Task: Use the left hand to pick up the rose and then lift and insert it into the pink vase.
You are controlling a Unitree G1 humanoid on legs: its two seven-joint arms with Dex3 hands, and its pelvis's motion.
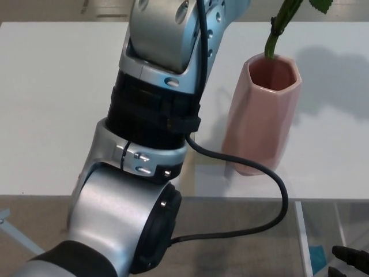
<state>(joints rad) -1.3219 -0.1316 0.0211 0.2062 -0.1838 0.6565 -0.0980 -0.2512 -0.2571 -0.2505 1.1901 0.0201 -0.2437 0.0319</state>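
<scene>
At the bottom edge, around 5 o'clock, a few black fingertips of the right hand (349, 257) show in the corner, low beside the counter; too little is visible to tell whether that hand is open or closed.

The left arm (144, 150) fills the near and middle part of the view, rising from 7 o'clock toward 12 o'clock. A black cable (253, 199) loops from its wrist section out to 4 o'clock and back under the elbow joint.

Behind the arm, at 2 o'clock, the pink vase (262, 115) stands upright on the white counter (52, 104), near its front edge. The green stem of the rose (279, 30) comes down from the top edge and its lower end is at the mouth of the vase, close to the far rim. A leaf (320, 4) shows at the top edge.

The stem is tilted and only its tip seems to be inside. If the hand lets go too early, the rose can tip over the rim and fall onto the counter. If the arm pushes sideways while lowering, the stem can press on the rim and tip the vase, which looks light and narrow at the base.

The left hand is cut off above the picture, so its grip on the stem cannot be seen. The flower head is cut off too, and how deep the stem reaches is not clear.
</scene>
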